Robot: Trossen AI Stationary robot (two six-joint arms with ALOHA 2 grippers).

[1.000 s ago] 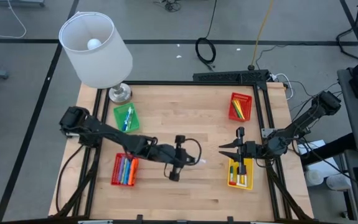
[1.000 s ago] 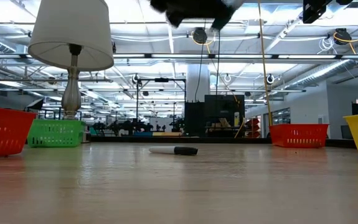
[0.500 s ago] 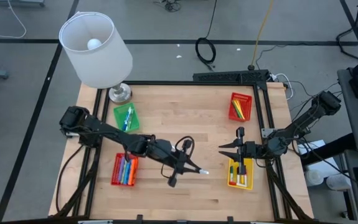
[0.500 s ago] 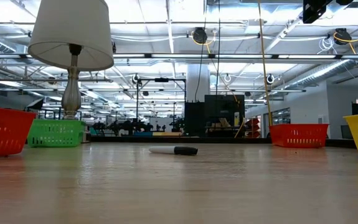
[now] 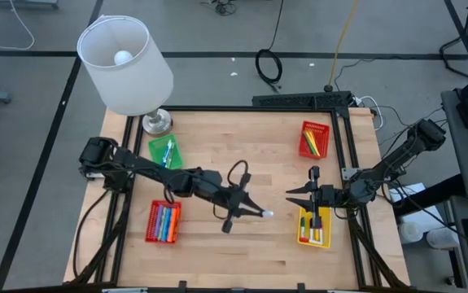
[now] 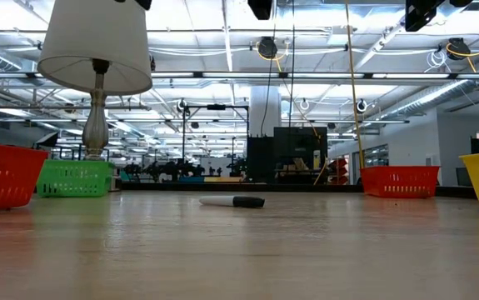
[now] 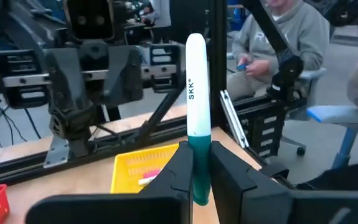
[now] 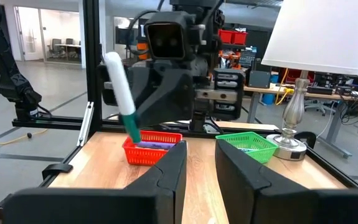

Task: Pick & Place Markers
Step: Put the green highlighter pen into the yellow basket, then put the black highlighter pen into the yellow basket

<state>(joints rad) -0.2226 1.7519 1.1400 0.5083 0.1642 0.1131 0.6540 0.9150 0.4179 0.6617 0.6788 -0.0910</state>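
Wooden table [image 5: 282, 175]: left pincer [image 7: 198, 163] clamps 1 white-and-teal marker [image 7: 197, 124].

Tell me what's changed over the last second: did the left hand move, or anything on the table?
The left hand, shut on a white-and-green marker, has carried it a little further toward the yellow basket on the right side. Unchanged: the right hand waits beside that basket, its fingers a little apart, and the black-capped marker lies alone mid-table.
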